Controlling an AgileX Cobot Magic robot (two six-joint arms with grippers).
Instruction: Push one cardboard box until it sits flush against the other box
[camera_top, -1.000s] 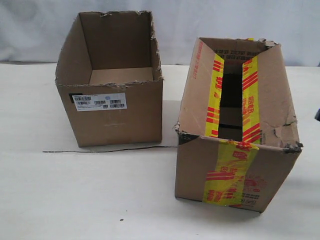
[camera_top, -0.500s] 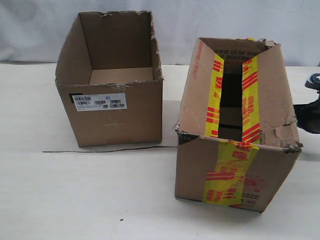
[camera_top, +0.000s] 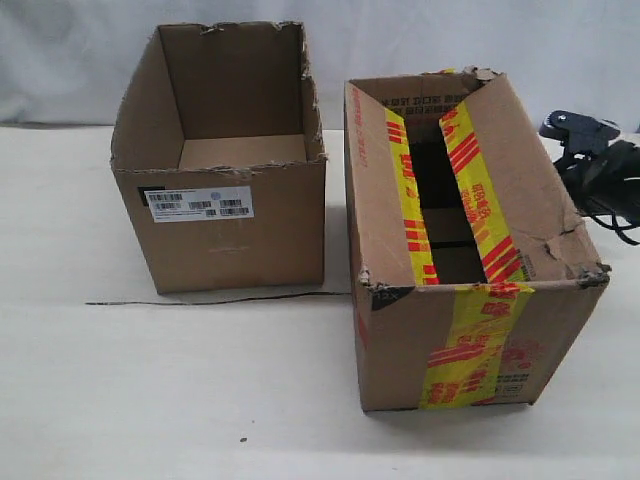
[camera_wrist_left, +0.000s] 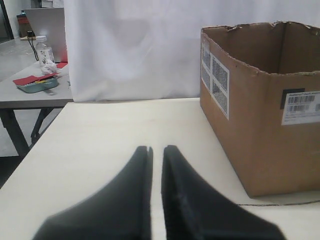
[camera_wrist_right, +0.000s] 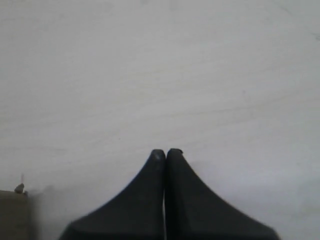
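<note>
The cardboard box (camera_top: 460, 260), battered and bound with yellow tape striped in red, stands right of centre in the exterior view. A narrow gap separates it from the other box (camera_top: 225, 170), plain brown with a white barcode label (camera_top: 200, 203) and an open top. My right arm (camera_top: 595, 160) is against the taped box's far right side. In the right wrist view my right gripper (camera_wrist_right: 165, 152) is shut over bare table, with a cardboard corner (camera_wrist_right: 12, 215) beside it. My left gripper (camera_wrist_left: 156, 149) is shut and empty, well above the table beside the other box (camera_wrist_left: 260, 125).
A thin black wire (camera_top: 220, 300) lies on the white table (camera_top: 150, 400) in front of the plain box. A white curtain (camera_wrist_left: 130, 45) hangs behind. Past the table's edge stands a grey side table (camera_wrist_left: 30, 95) with a bottle and clutter.
My right arm came in from the right. The taped box slid left and turned, closing most of the gap to the plain box. The plain box stayed put.
</note>
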